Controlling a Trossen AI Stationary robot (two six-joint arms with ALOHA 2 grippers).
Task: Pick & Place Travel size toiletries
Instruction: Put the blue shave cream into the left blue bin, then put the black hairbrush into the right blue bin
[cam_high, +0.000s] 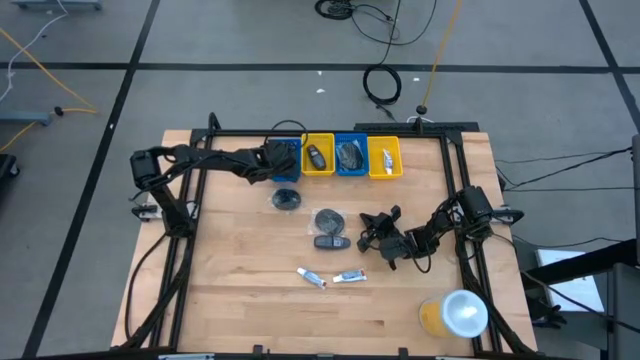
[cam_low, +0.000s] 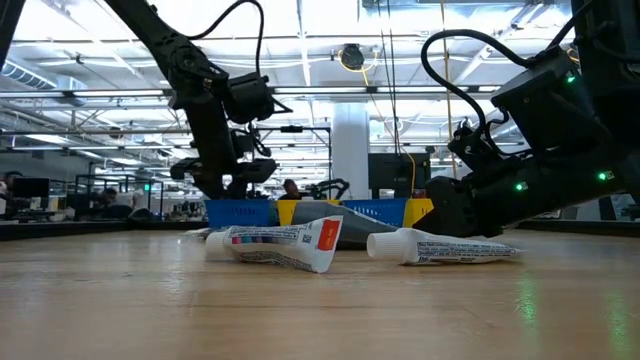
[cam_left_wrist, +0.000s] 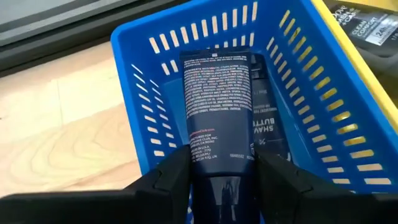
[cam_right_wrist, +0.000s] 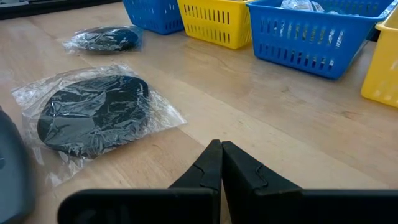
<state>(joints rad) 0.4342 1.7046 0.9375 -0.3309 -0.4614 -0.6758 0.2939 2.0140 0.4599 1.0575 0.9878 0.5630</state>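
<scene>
My left gripper (cam_left_wrist: 221, 186) reaches into the leftmost blue bin (cam_left_wrist: 149, 74) at the table's far edge, opening around a dark blue tube (cam_left_wrist: 217, 93) with white print. A second dark tube (cam_left_wrist: 266, 121) lies beneath it in the bin. On the table lie two dark discs in clear pouches (cam_right_wrist: 93, 112) (cam_right_wrist: 106, 38), a dark bottle (cam_high: 332, 241) and two white tubes (cam_high: 311, 277) (cam_high: 348, 276). My right gripper (cam_right_wrist: 221, 152) is shut just above the wood, right of the nearer disc, holding nothing. My left gripper has the dark blue tube at its near end (cam_left_wrist: 221, 171) between its two fingers (cam_left_wrist: 177, 180). The fingers slant down into the bin from the table's left and lie along the tube. The tube's far part reaches down inside the bin, over the other dark tube.
Right of the blue bin stand a yellow bin (cam_high: 318, 155), another blue bin (cam_high: 350, 155) and a yellow bin (cam_high: 385, 157), each holding items. A yellow cup with a white lid (cam_high: 455, 313) stands at the near right corner. Bare wood lies at the near left.
</scene>
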